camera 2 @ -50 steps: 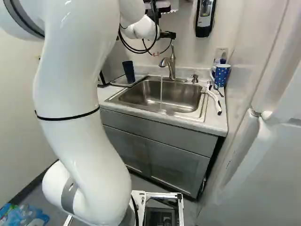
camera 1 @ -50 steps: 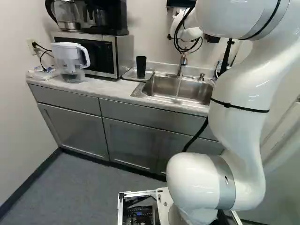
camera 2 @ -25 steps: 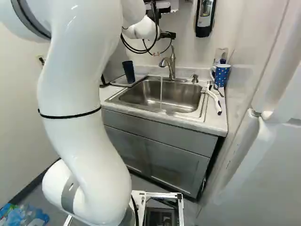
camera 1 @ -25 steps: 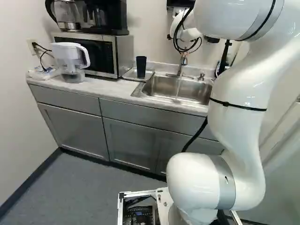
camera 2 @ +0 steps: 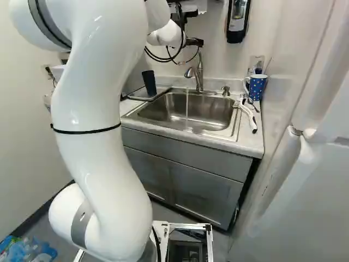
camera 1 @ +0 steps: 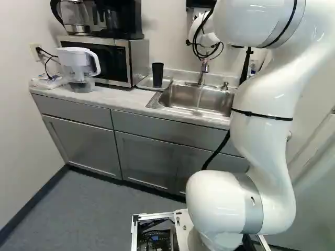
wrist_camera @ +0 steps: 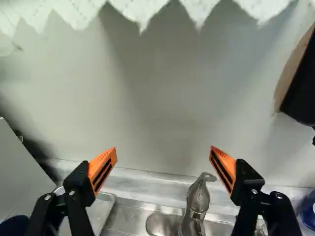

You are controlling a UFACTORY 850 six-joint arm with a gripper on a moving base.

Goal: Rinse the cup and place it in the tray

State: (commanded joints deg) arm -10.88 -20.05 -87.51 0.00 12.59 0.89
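Observation:
My gripper (camera 2: pixel 194 41) is up near the wall above the faucet, small and partly hidden by the arm in the right base view. In the wrist view the gripper (wrist_camera: pixel 163 153) is open, fingers wide apart, only wall between the tips. A dark cup (camera 1: pixel 157 75) stands upright on the metal tray (camera 1: pixel 140 83), left of the sink; the wrist view catches the cup's edge (wrist_camera: pixel 15 225) beside one finger. Water runs from the faucet (camera 2: pixel 199 73) into the sink (camera 2: pixel 218 112). A blue dotted mug (camera 2: pixel 257 87) stands at the sink's right corner.
A white-handled brush (camera 2: pixel 250 117) lies on the counter right of the sink. Microwave (camera 1: pixel 112 60) and water pitcher (camera 1: pixel 79 68) stand left of the tray. A black dispenser (camera 2: pixel 238 22) hangs on the wall. A white appliance door (camera 2: pixel 311 180) is at the right.
The arm's large upper links have swung slightly, leftward in the left base view and rightward in the right base view. Cup, tray and base have stayed put; the water still runs.

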